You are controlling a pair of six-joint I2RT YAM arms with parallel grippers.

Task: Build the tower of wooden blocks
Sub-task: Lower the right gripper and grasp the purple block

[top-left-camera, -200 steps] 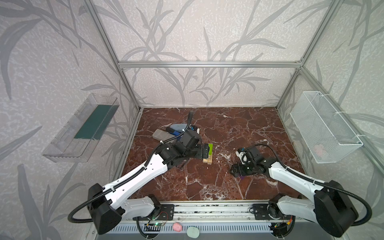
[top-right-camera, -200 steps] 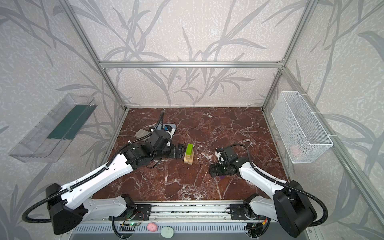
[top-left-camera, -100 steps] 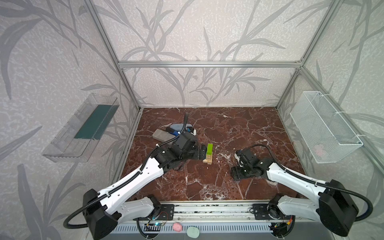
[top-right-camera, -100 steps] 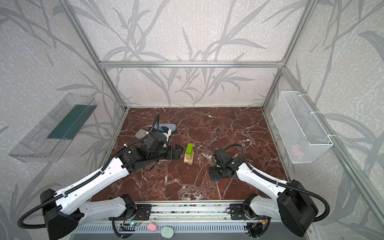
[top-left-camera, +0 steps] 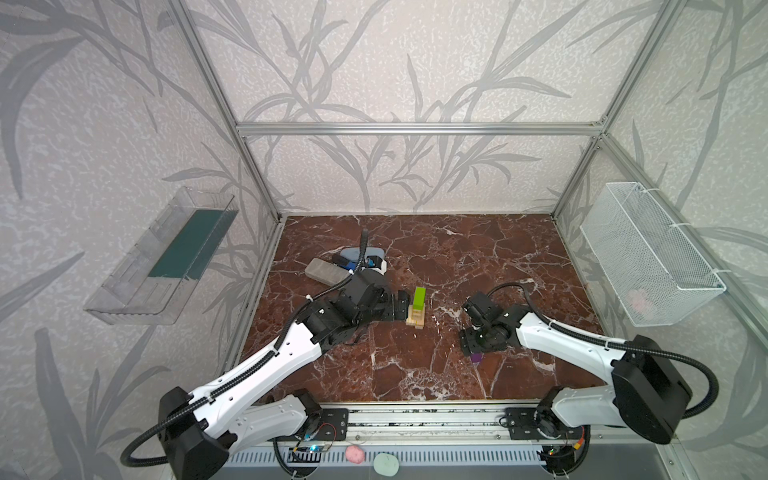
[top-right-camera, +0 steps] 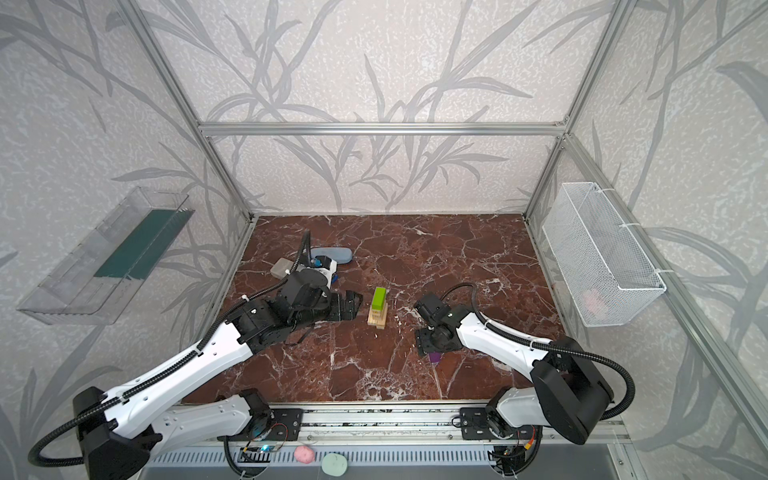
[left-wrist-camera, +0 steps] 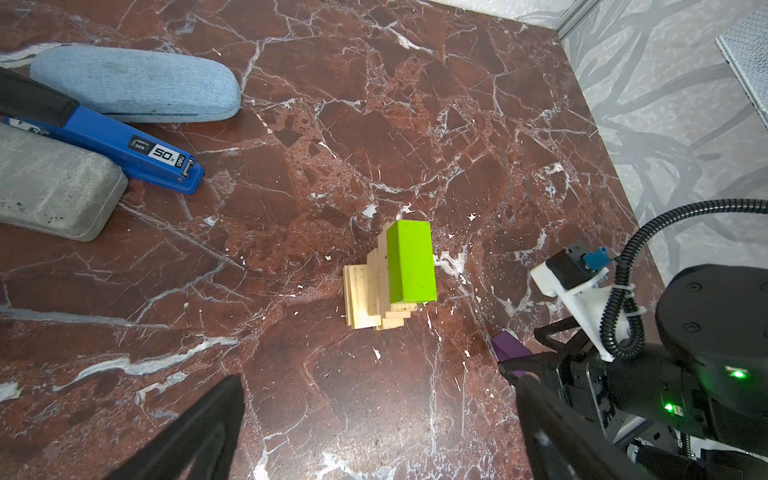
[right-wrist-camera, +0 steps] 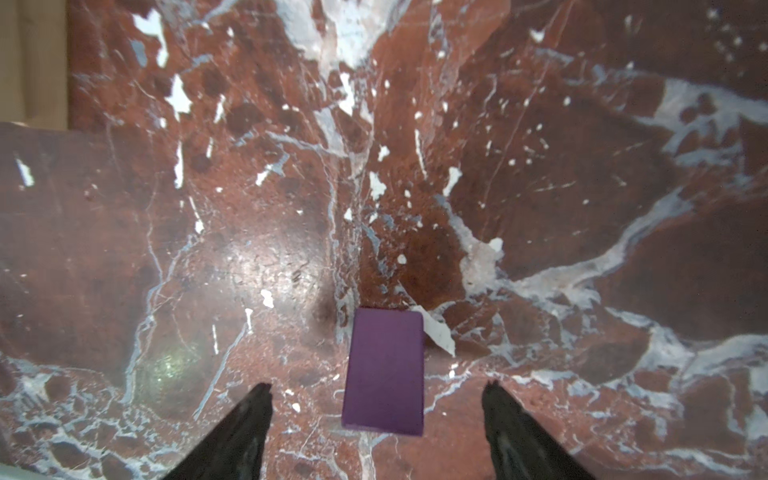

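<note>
Straddling the purple block (right-wrist-camera: 384,361), the right gripper (right-wrist-camera: 377,385) stands wide, jaws flanking its long sides without touching.

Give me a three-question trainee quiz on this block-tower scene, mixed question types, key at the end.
1. True or false: the green brick lies on top of the tower.
2. Where is the purple brick?
A. on the tower
B. on the table, between the open fingers of the right gripper
C. under the green brick
3. Fill in: between the grey case and the blue-grey case lies a blue ____.

Key: 1 true; 2 B; 3 stapler.
</note>
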